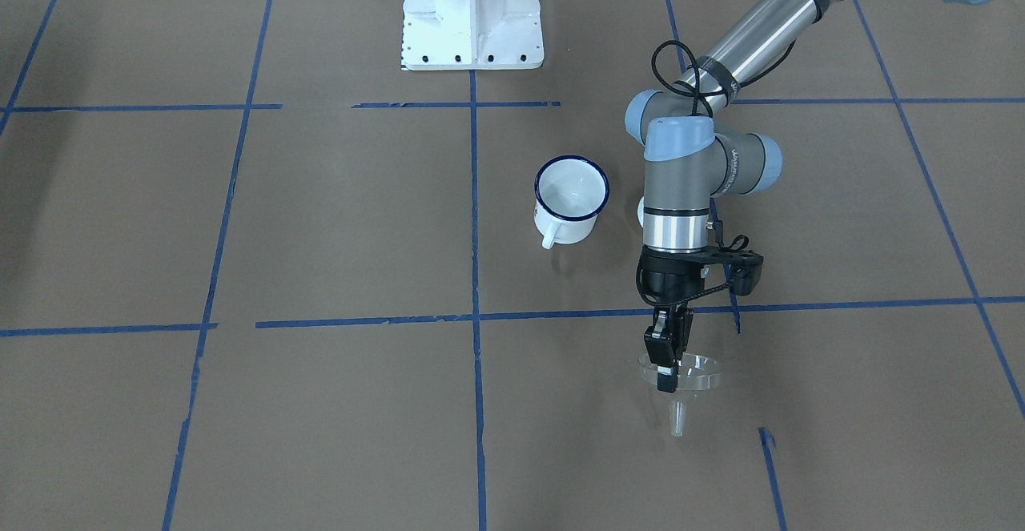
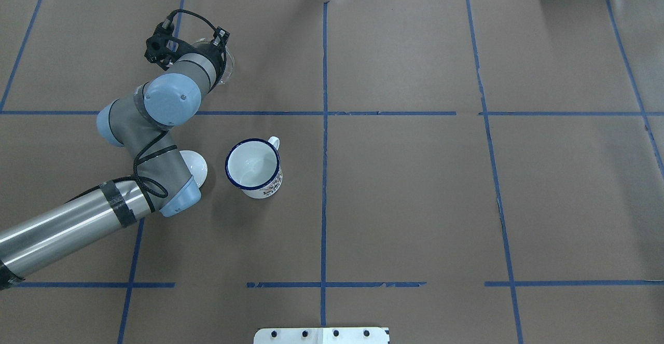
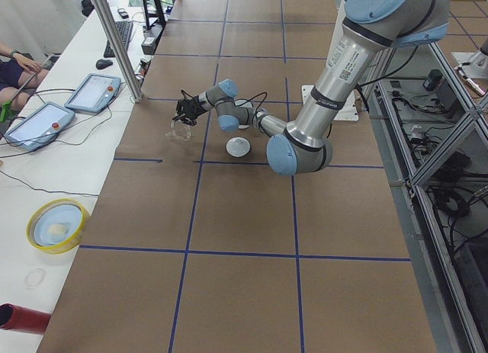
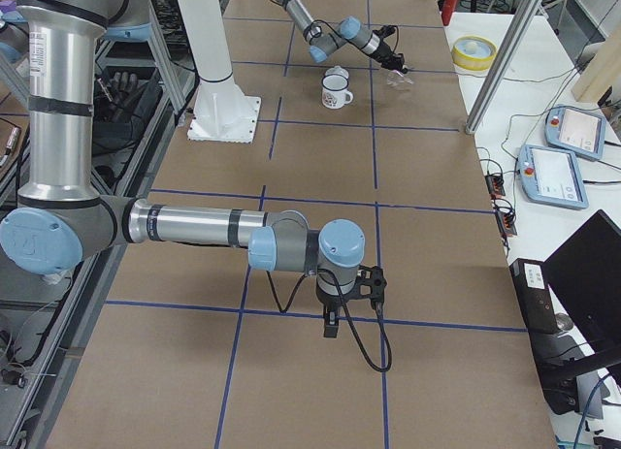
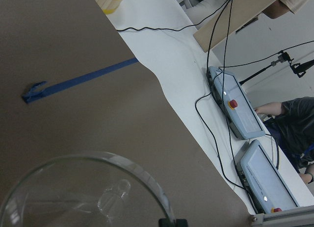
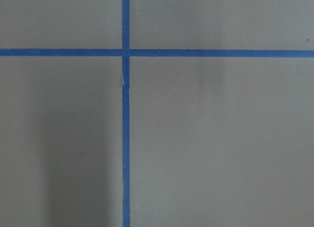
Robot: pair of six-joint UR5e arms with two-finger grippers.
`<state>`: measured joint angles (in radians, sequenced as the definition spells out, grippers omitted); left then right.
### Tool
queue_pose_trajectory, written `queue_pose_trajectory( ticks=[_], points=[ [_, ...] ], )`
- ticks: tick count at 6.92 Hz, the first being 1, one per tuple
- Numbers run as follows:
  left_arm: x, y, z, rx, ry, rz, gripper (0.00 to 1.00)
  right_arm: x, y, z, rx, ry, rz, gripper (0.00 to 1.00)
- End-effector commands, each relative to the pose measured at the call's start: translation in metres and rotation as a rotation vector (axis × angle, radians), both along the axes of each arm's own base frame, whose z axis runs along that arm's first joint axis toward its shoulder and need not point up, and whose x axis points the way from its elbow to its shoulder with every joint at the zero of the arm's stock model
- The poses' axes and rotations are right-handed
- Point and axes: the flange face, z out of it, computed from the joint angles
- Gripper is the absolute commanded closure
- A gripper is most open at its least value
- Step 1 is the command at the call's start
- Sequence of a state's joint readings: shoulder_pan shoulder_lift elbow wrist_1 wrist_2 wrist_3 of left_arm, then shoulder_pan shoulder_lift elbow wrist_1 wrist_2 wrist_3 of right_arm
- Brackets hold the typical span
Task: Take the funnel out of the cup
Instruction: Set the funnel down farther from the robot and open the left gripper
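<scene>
The funnel [image 1: 705, 376] between the left gripper's [image 1: 667, 384] black fingers [image 1: 663, 355] is clear. Well away from the fingers, the cup [image 2: 253, 163] is white with a dark blue rim and a small darker print on its side. The table [image 1: 320, 219] is brown, crossed by a blue tape grid.

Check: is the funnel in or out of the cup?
Out. The left pincer holds the funnel by its rim, away from the empty cup.

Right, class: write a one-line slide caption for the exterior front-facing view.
Left gripper pinches the clear funnel by its rim, well clear of the empty white cup.
</scene>
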<state>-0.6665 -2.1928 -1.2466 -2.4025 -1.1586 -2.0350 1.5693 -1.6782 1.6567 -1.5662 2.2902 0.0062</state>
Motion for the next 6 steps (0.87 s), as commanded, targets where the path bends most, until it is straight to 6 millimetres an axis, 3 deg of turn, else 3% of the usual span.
queue_pose_trajectory(
  ticks=[1,2,5,6],
  points=[
    [0.001,0.001,0.001,0.002,-0.001,0.003,0.58,0.000,0.000,0.000,0.000,0.000,0.000,0.00],
    [0.000,0.002,0.008,-0.002,-0.015,0.004,0.01,0.000,0.000,0.000,0.000,0.000,0.000,0.00],
    [-0.002,0.004,0.002,0.013,-0.019,0.021,0.00,0.000,0.000,0.000,0.000,0.000,0.000,0.00],
    [-0.011,0.008,-0.020,0.064,-0.048,0.066,0.00,0.000,0.000,0.000,0.000,0.000,0.000,0.00]
  ],
)
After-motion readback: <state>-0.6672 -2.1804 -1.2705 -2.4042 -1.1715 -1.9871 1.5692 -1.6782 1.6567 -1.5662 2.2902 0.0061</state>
